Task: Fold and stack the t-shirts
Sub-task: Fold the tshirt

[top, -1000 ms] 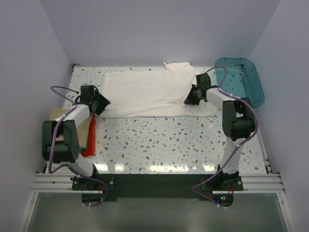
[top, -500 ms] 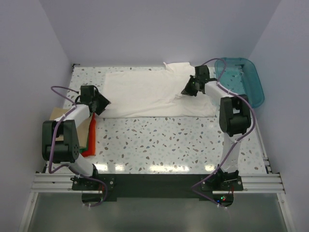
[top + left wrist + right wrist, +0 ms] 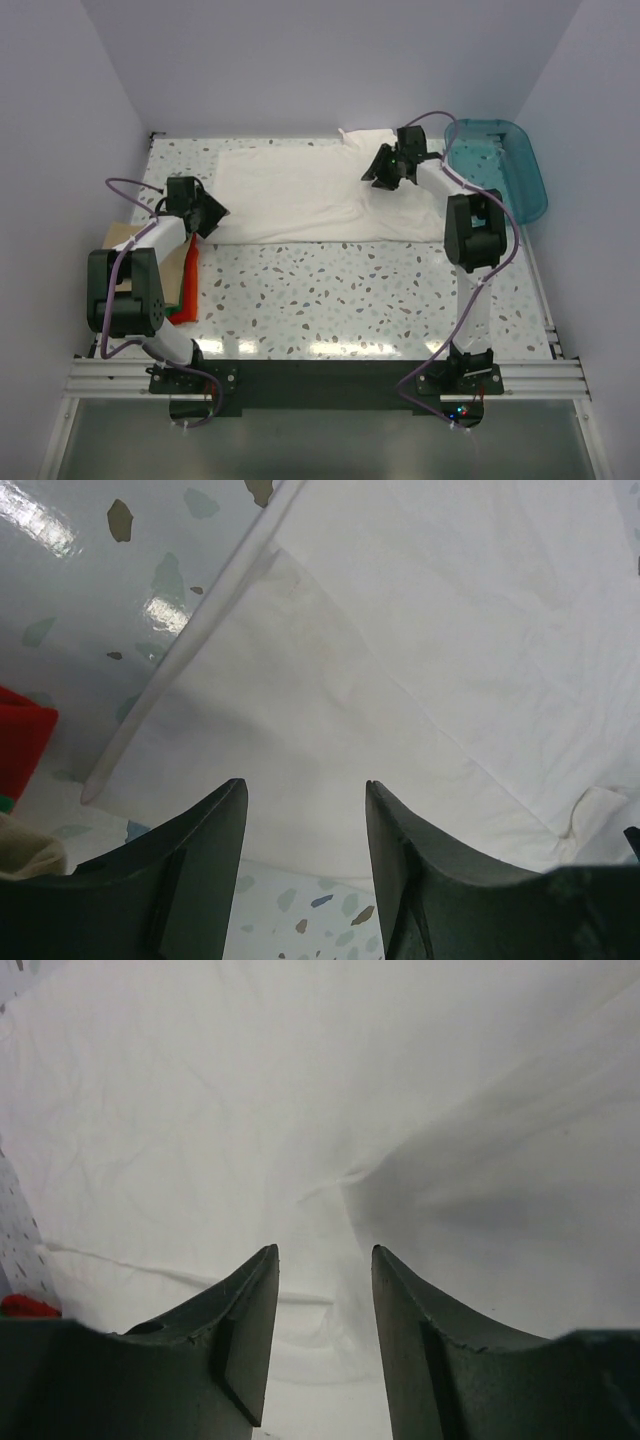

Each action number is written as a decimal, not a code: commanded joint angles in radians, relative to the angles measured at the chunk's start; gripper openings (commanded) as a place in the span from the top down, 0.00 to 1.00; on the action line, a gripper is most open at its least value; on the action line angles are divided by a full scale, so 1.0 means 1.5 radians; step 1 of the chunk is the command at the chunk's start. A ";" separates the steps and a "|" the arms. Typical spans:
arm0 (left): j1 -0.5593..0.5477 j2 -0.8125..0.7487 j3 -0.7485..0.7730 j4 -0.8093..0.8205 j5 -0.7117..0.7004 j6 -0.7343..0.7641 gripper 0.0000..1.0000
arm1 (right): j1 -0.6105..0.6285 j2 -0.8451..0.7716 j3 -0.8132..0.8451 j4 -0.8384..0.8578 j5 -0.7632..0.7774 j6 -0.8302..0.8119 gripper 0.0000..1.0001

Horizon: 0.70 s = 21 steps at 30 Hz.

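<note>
Across the far half of the table (image 3: 330, 290) the white shirt (image 3: 300, 195) lies spread flat, its long side running left to right, with one bunched part at its far right corner close to the bin (image 3: 515, 180). A stack (image 3: 188, 282) of folded shirts, red on its visible side, sits at the table's left edge, near the white shirt's near-left corner but apart from it. The left gripper (image 3: 218, 213) hangs over that near-left corner, jaws parted and gripping nothing; its wrist view shows the hem and smooth cloth between the fingers. The right gripper (image 3: 370, 177) hovers above the shirt's right end, jaws likewise apart and empty, with a soft crease in the cloth just ahead of the fingertips. The right gripper has just let go of the cloth after moving it, and nothing is gripped now. To fold the shirt well, each gripper should come down onto an edge rather than the middle of the cloth, pinch all layers there, and close firmly before lifting. Both ends should then rise together and only slightly, keeping the cloth gently taut between them so it folds on a straight line. A grip on the crease, or one arm leading, would likely drag the shirt askew and leave a crooked fold.
</note>
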<state>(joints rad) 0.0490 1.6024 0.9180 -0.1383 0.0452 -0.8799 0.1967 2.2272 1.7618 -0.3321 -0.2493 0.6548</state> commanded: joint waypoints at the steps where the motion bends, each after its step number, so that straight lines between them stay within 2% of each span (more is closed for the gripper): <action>1: -0.003 -0.018 -0.009 0.026 0.002 0.001 0.44 | 0.006 -0.025 0.017 -0.004 -0.010 -0.020 0.52; 5: -0.003 -0.041 -0.020 0.011 -0.019 0.000 0.44 | 0.005 -0.082 -0.008 -0.030 0.024 -0.036 0.44; 7: -0.002 -0.058 -0.027 -0.004 -0.028 -0.003 0.44 | 0.001 -0.117 -0.052 -0.035 0.047 -0.038 0.44; 11: -0.003 -0.109 -0.049 -0.041 -0.106 -0.018 0.43 | -0.019 -0.249 -0.172 -0.022 0.084 -0.029 0.45; 15: -0.003 -0.131 -0.076 -0.064 -0.163 -0.040 0.44 | -0.069 -0.345 -0.321 -0.003 0.084 -0.008 0.46; 21: -0.003 -0.102 -0.106 -0.034 -0.161 -0.056 0.45 | -0.107 -0.431 -0.443 0.021 0.091 -0.001 0.48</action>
<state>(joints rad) 0.0490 1.4326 0.7795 -0.2092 -0.1490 -0.9302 0.0360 1.6142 1.1572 -0.3264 -0.1421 0.6418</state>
